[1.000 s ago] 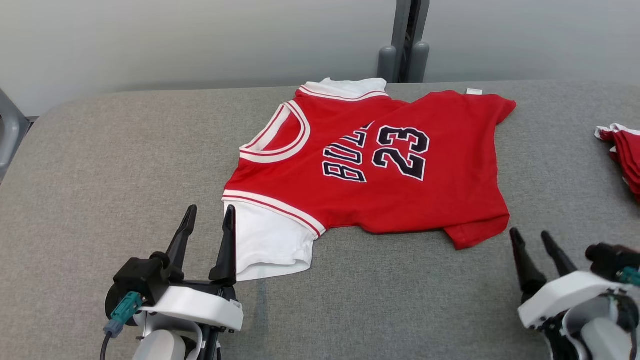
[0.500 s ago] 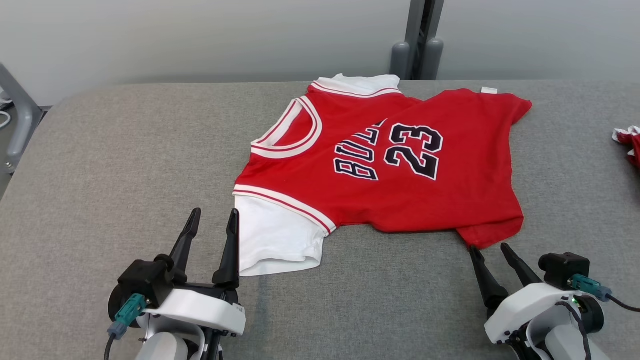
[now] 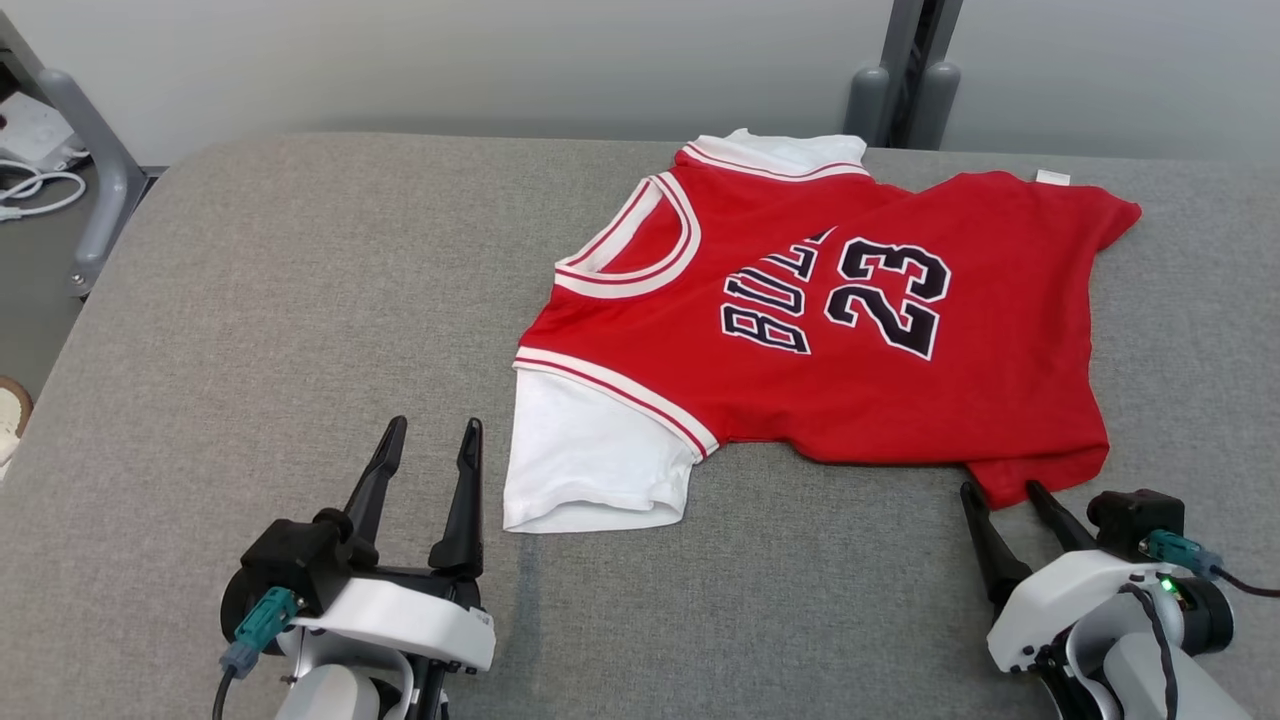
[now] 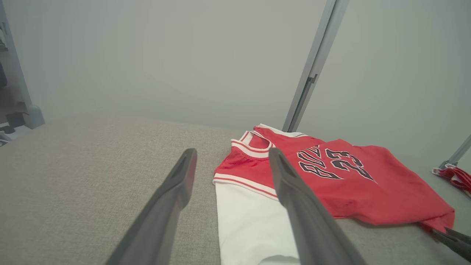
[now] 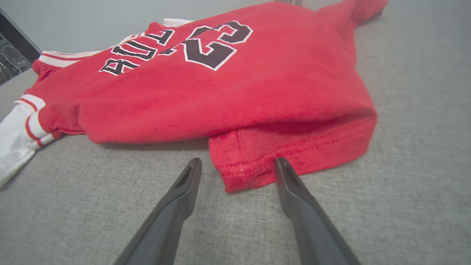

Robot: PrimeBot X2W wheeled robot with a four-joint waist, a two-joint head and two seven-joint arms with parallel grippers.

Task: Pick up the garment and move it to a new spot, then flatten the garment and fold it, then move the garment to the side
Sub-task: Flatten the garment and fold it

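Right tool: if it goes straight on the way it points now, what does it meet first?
Most likely the garment: its red hem corner lies just ahead of the right tool, between the open fingers. Whether the tips ride above the cloth or touch it is unclear.

Left gripper (image 3: 435, 425), at seven o'clock, and right gripper (image 3: 998, 488), at four o'clock: jaws spread, fingers pointing roughly toward twelve.
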